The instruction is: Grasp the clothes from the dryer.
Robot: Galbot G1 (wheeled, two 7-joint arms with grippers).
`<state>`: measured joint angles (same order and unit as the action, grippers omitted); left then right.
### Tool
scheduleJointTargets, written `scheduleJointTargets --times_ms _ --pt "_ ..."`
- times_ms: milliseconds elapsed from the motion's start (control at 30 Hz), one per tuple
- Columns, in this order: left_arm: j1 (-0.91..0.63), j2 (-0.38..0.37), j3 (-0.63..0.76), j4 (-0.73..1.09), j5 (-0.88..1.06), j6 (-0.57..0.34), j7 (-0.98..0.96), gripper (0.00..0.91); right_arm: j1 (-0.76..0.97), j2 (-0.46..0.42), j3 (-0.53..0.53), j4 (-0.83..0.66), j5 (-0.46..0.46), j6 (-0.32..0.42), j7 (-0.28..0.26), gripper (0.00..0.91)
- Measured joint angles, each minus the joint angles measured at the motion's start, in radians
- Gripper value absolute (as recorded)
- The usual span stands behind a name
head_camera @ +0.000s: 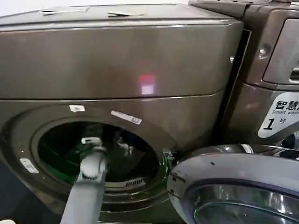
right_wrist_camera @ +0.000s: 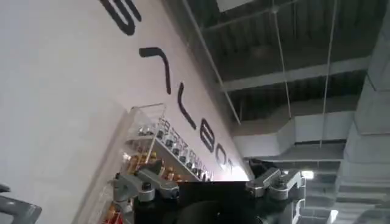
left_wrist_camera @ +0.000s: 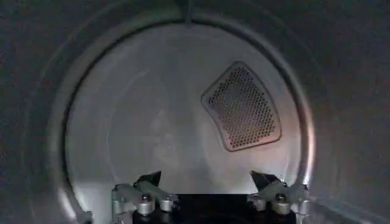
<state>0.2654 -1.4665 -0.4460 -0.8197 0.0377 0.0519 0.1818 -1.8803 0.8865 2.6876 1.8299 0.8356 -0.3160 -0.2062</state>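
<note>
Bronze-brown dryer (head_camera: 117,60), door (head_camera: 238,186) swung open; my left end effector (left_wrist_camera: 207,182) sits spread inside its bare metal drum (left_wrist_camera: 152,122); right end effector (right_wrist_camera: 207,182), also spread, faces a ceiling (right_wrist_camera: 292,49).

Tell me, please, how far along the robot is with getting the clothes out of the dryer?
Done: the dryer door stands open, and the left arm reaches through the porthole. In hand: the left gripper is open inside the drum, facing the bare back wall and perforated vent, holding nothing. Left: finding and grasping the clothes. The right gripper is open, pointing at the ceiling.
</note>
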Motion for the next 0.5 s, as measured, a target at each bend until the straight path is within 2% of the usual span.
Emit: scheduleJointTargets --times_ms 267,500 --pt "-0.156 0.036 0.128 0.235 0.145 -0.008 0.190 0.907 -0.001 -0.007 -0.004 -0.006 0.000 -0.001 -0.004 0.907" --pt "-0.264 0.072 0.248 0.402 0.377 -0.042 0.394 0.907 -0.002 -0.004 -0.001 -0.011 0.001 -0.001 -0.007 0.907"
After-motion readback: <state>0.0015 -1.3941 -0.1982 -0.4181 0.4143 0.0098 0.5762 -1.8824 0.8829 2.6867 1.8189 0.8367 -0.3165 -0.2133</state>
